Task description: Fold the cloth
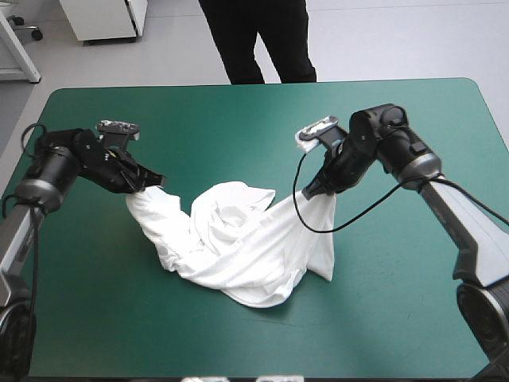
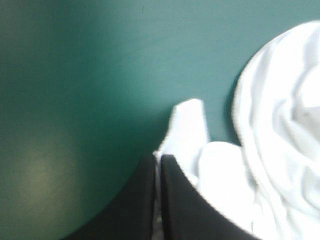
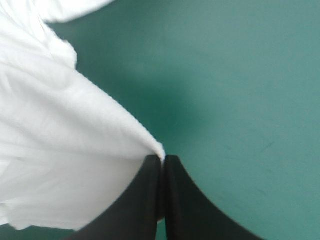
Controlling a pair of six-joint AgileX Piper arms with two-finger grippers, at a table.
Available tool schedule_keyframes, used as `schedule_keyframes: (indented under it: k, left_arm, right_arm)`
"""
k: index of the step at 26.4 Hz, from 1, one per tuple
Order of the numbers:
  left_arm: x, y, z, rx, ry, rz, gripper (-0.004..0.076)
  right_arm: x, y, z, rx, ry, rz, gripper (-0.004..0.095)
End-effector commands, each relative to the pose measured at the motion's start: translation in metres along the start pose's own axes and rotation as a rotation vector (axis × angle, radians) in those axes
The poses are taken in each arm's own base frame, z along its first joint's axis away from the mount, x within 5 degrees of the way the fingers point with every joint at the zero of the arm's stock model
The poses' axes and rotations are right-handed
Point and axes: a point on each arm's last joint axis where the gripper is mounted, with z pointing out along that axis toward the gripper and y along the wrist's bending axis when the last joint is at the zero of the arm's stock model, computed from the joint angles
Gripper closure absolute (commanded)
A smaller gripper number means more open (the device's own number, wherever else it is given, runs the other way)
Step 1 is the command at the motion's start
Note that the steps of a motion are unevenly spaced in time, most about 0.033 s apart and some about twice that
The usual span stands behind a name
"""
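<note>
- Teal-green table cover (image 1: 238, 119) carries one thing, near its middle.
- T-shirt (image 1: 238, 239): white and crumpled, it sags between two raised ends, with its bulk resting on the cover toward the near edge.
- Left gripper (image 1: 151, 181): fingers all but closed, pinching one end of the fabric well above the cover.
- Right gripper (image 1: 316, 191): likewise pinched onto the other end, with cloth fanning down from it.
- Progress, as I judge it: early. Both ends are grasped, but spreading flat and every fold are not yet done.
</note>
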Motion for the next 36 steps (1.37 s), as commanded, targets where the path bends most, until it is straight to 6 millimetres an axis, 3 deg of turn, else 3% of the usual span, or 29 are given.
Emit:
schedule_keyframes:
  k: [1,7,12,17,20,26,29,31,32,33,34,35,36]
  left_arm:
    - [-0.007,-0.021,-0.08,0.062,-0.271,0.001,0.0733]
    - [-0.011,-0.048,-0.194,0.168,-0.645,0.068,0.0733]
    - [-0.007,-0.068,-0.283,0.224,-0.94,0.145,0.0733]
    - [0.008,-0.082,-0.347,0.25,-1.165,0.219,0.0733]
    - [0.023,-0.088,-0.374,0.241,-1.255,0.255,0.0733]
    - [0.048,-0.095,-0.393,0.236,-1.292,0.289,0.0733]
    - [0.061,-0.098,-0.397,0.244,-1.27,0.302,0.0733]
    - [0.064,-0.098,-0.39,0.241,-1.208,0.297,0.0733]
    - [0.063,-0.096,-0.378,0.231,-1.132,0.273,0.0733]
    - [0.063,-0.094,-0.373,0.218,-1.097,0.263,0.0733]
    - [0.06,-0.092,-0.356,0.21,-1.007,0.234,0.0733]
    - [0.057,-0.092,-0.345,0.203,-0.964,0.231,0.0733]
    - [0.05,-0.089,-0.322,0.168,-0.884,0.213,0.0733]
  right_arm:
    - [0.003,-0.003,-0.09,0.086,-0.229,0.016,0.0925]
    - [0.018,0.003,-0.195,0.232,-0.538,0.023,0.0925]
    - [0.045,0.016,-0.283,0.349,-0.856,0.03,0.0925]
    - [0.082,0.033,-0.344,0.399,-1.103,0.015,0.0925]
    - [0.108,0.043,-0.365,0.414,-1.175,0.011,0.0925]
    - [0.146,0.057,-0.386,0.412,-1.244,0.004,0.0925]
    - [0.152,0.061,-0.383,0.361,-1.212,0.015,0.0925]
    - [0.146,0.06,-0.362,0.304,-1.117,0.016,0.0925]
    - [0.138,0.058,-0.34,0.248,-1.016,0.021,0.0925]
    - [0.135,0.057,-0.33,0.227,-0.974,0.023,0.0925]
    - [0.126,0.054,-0.301,0.17,-0.872,0.032,0.0925]
    - [0.122,0.054,-0.29,0.145,-0.836,0.036,0.0925]
    - [0.115,0.05,-0.263,0.117,-0.75,0.05,0.0925]
